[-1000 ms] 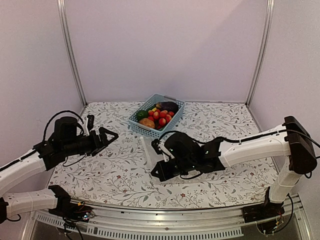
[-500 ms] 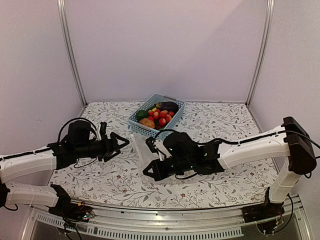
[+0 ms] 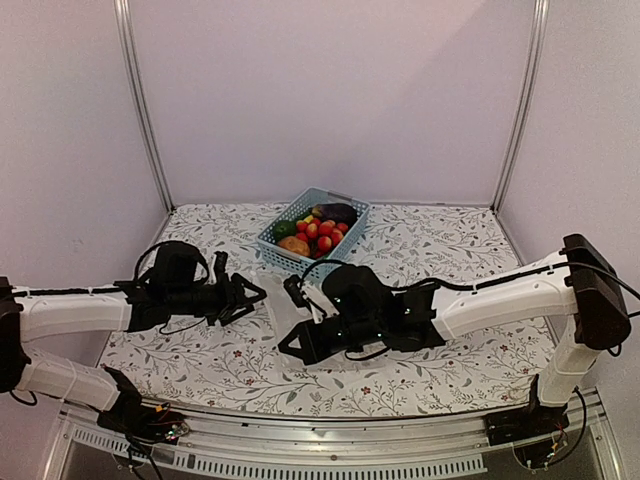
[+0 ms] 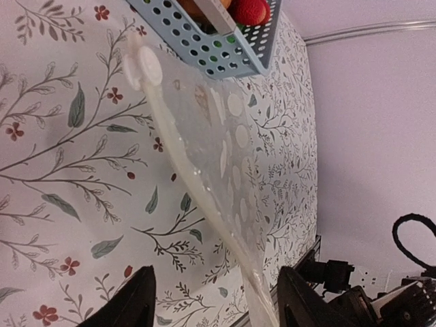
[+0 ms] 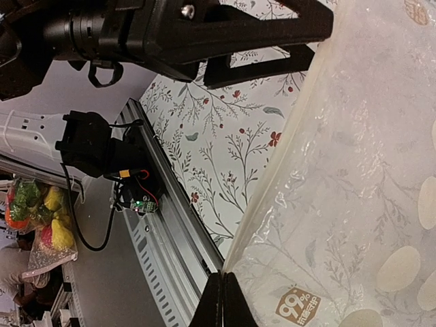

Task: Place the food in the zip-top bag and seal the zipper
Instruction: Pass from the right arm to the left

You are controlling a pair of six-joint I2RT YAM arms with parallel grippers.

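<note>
The zip-top bag [image 3: 287,303], clear with white dots, stands on edge between the two arms. My right gripper [image 5: 223,300] is shut on its lower corner. The zipper [image 4: 182,160] shows as a thick pale strip along the bag's edge. It passes between the spread fingers of my left gripper [image 4: 214,303], which is open and touches neither side of it. The top view shows the left gripper [image 3: 256,292] at the bag's left edge. The food [image 3: 318,230], with its red pieces, eggplant and potato, lies in the basket.
The light-blue slotted basket [image 3: 283,256] stands at the back centre, just behind the bag; its corner [image 4: 231,58] shows in the left wrist view. The table's metal front rail [image 5: 170,231] runs under the right gripper. Flower-print cloth [image 3: 450,250] covers the table.
My left arm has reached right until its fingers straddle the bag's edge, and its jaws have narrowed. The right gripper has shifted a little left with the bag still pinched.
</note>
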